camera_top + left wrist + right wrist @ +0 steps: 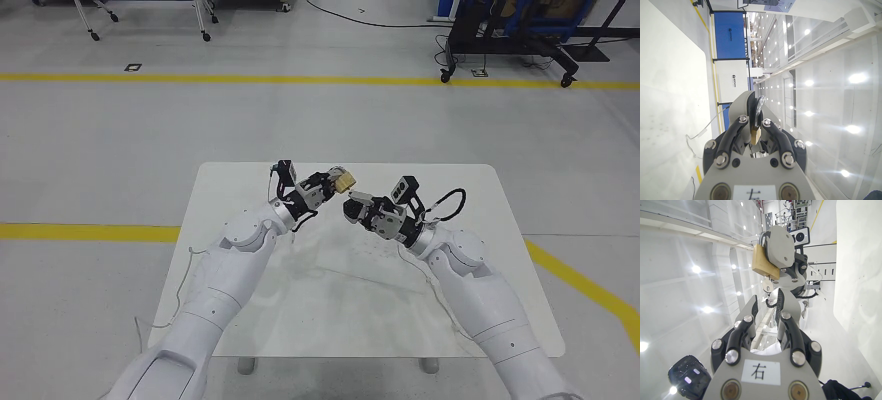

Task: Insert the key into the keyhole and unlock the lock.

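Observation:
A brass padlock (764, 262) with a steel shackle is held up above the white table (300, 320). My left gripper (755, 113) is shut on the padlock (755, 135), and its grey finger (779, 247) covers one side of the lock body. A silver key (767, 286) sticks out of the keyhole in the lock's underside. My right gripper (767, 300) is open just short of the key's head, with nothing between its fingers. From above, the padlock (343, 181) and right gripper (352, 207) meet over the table's far middle.
The table's far edge (350, 165) lies just beyond the two grippers. A thin white cable (696, 135) rests on the tabletop near the left arm. Yellow floor lines (90, 232) run up to the table's left and right edges, and wheeled racks (510, 50) are well away from the table.

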{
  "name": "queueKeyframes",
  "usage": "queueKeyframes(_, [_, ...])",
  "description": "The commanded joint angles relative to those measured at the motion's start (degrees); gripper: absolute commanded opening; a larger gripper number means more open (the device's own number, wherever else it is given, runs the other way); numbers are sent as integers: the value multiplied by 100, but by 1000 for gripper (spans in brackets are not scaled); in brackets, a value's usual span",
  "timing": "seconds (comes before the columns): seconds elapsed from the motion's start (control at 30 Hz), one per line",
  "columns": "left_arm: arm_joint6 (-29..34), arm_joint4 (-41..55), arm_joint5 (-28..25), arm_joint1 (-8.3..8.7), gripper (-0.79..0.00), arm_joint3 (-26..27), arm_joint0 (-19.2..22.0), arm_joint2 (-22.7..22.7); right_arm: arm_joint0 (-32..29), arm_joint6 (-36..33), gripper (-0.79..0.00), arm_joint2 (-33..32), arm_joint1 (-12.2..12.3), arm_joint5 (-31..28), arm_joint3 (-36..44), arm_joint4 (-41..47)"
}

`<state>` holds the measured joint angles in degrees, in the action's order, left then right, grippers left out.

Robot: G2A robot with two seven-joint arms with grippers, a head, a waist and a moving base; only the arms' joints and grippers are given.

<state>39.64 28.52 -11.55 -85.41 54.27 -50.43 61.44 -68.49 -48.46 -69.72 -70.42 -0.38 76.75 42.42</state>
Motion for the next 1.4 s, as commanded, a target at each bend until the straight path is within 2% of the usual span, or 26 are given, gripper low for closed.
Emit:
queueKeyframes(0.0, [44,-19,-37,3,-785,14,-7,0,13,-3,-603,-2,-1,34,-35,17])
queueKeyframes(0.17, [119,-50,-44,8,-785,28,-16,-1,51,-36,-693,0,-11,70,-149,112])
queueKeyframes(0.27, [150,-62,-78,9,-785,46,-21,-1,74,-77,-785,-10,-13,63,-204,150])
queueKeyframes(0.47, [258,-95,-202,17,-785,92,-53,1,81,-271,-785,-44,-32,127,-327,529])
queueKeyframes(0.8, [460,-159,-531,35,-785,184,-100,19,352,-1540,-785,-63,-83,854,-1055,1761])
queueKeyframes(1.1, [500,-193,-816,54,-785,286,-151,65,584,-2204,-785,48,-124,1247,-1556,2091])
queueKeyframes(1.37, [473,-168,-877,67,-785,323,-176,110,650,-2115,-776,35,-102,987,-1652,1724])
